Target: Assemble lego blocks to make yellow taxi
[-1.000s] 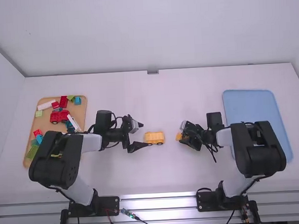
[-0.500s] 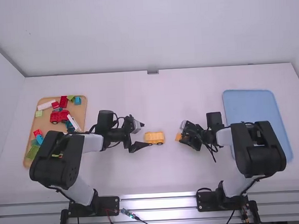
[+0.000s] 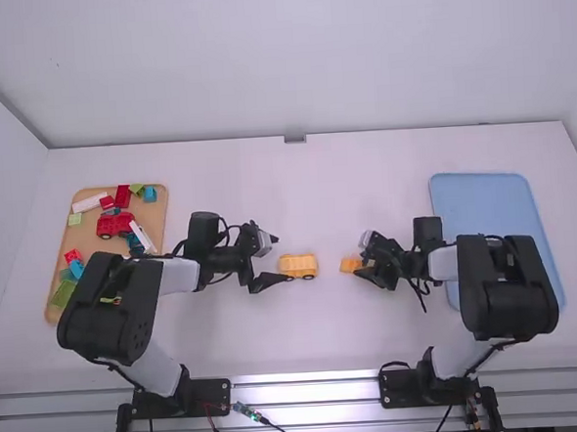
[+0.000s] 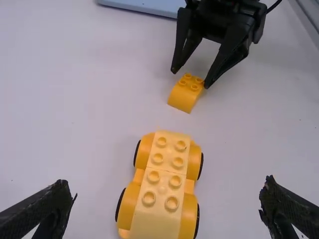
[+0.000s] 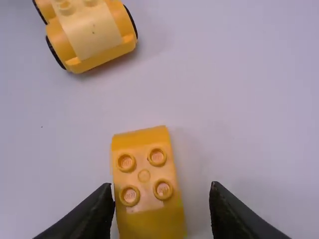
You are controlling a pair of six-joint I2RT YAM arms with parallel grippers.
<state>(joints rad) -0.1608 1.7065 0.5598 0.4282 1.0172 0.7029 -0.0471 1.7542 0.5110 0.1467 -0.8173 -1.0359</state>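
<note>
High view: board [image 3: 86,238] on tabletop [image 3: 326,341], far left; truck [image 3: 115,225] and loose pieces on board; tray [image 3: 479,204] on tabletop, far right; wheeled base [image 3: 297,265] on tabletop between board and tray; single block [image 3: 350,264] on tabletop, right of wheeled base, apart from it; left claw [image 3: 280,259] just left of wheeled base; right claw [image 3: 361,256] at single block, which sits between its fingertips; tray lies right of right claw.

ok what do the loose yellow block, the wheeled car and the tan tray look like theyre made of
The loose yellow block looks like hard, smooth plastic, judging by its crisp moulded studs. The wheeled car seems the same, with studs and soft highlights. The tan tray may be wood, going by colour alone.
</note>
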